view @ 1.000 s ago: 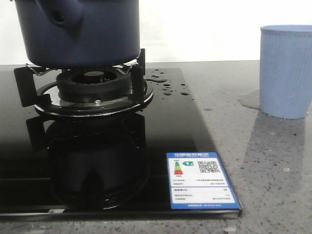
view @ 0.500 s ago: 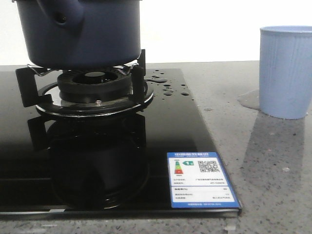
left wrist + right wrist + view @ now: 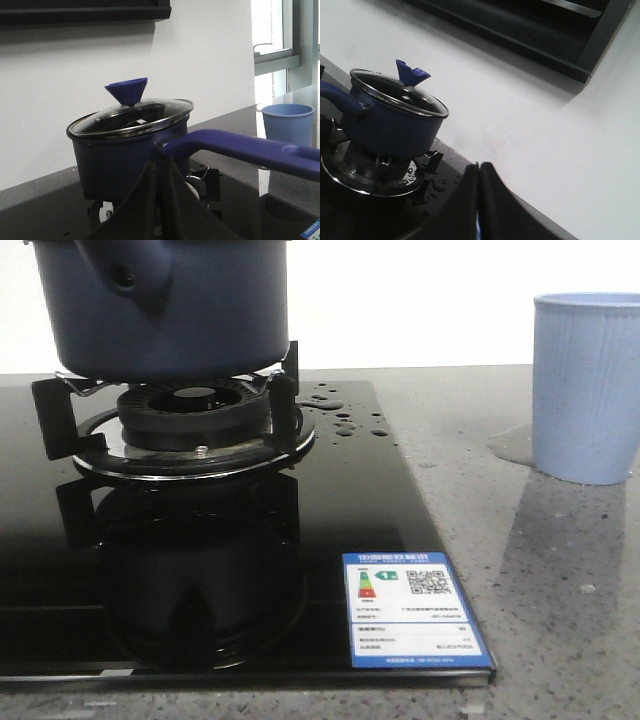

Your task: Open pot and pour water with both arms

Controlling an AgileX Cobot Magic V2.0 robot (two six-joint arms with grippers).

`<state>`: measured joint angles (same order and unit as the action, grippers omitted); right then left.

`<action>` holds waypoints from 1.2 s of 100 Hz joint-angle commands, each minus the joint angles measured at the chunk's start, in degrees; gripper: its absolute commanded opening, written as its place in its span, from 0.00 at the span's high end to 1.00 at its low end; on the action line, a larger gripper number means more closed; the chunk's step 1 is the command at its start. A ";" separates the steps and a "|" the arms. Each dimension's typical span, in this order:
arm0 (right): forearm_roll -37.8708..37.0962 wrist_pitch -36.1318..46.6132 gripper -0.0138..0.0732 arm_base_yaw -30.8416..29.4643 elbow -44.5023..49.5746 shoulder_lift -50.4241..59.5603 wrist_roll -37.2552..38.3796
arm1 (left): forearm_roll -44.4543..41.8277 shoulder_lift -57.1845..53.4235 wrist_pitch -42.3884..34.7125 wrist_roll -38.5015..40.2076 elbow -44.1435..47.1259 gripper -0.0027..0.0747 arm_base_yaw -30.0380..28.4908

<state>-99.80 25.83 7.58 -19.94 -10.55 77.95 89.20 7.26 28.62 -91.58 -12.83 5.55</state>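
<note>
The dark blue pot [image 3: 160,310] sits on the gas burner [image 3: 190,412], its long handle [image 3: 125,275] facing the front camera. In the left wrist view the pot [image 3: 120,155] wears a glass lid [image 3: 135,115] with a blue cone knob [image 3: 127,90]. My left gripper [image 3: 160,164] is shut, its tips just below the root of the long blue handle [image 3: 240,149]. My right gripper [image 3: 479,166] is shut and empty, well to the side of the pot [image 3: 390,125]. Water beads [image 3: 345,418] lie on the hob, and a thin puddle [image 3: 508,445] lies by the cup. Neither gripper shows in the front view.
A pale blue ribbed cup [image 3: 587,385] stands on the speckled grey counter [image 3: 560,570], right of the black glass hob [image 3: 350,510]. An energy label [image 3: 412,610] is stuck at the hob's front right corner. Black pan supports [image 3: 285,405] ring the burner. A white wall and dark range hood [image 3: 530,35] stand behind.
The pot has stayed still on the burner since a second ago. Nothing has moved in the last half second.
</note>
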 commanded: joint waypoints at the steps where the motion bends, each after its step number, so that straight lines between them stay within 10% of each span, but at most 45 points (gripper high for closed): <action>1: 1.29 -1.57 0.91 -0.29 -1.39 -0.41 0.33 | 2.93 0.26 -0.54 0.67 -1.41 0.99 -0.08; 69: 1.29 -1.57 0.91 -0.29 -1.39 -0.41 0.33 | -3.97 0.26 -9.13 1.48 -1.41 0.99 -1.20; 98: 1.29 -1.57 0.91 -0.29 -1.39 -0.41 0.33 | -76.31 0.26 -15.30 69.07 1.33 0.99 -4.48; 120: 1.29 -1.57 0.91 -0.29 -1.39 -0.41 0.33 | -84.08 -2.73 -22.71 72.78 9.96 0.99 -4.48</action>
<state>-99.80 25.83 7.58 -19.94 -10.55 77.95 6.90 5.49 13.00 -21.11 -3.77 1.07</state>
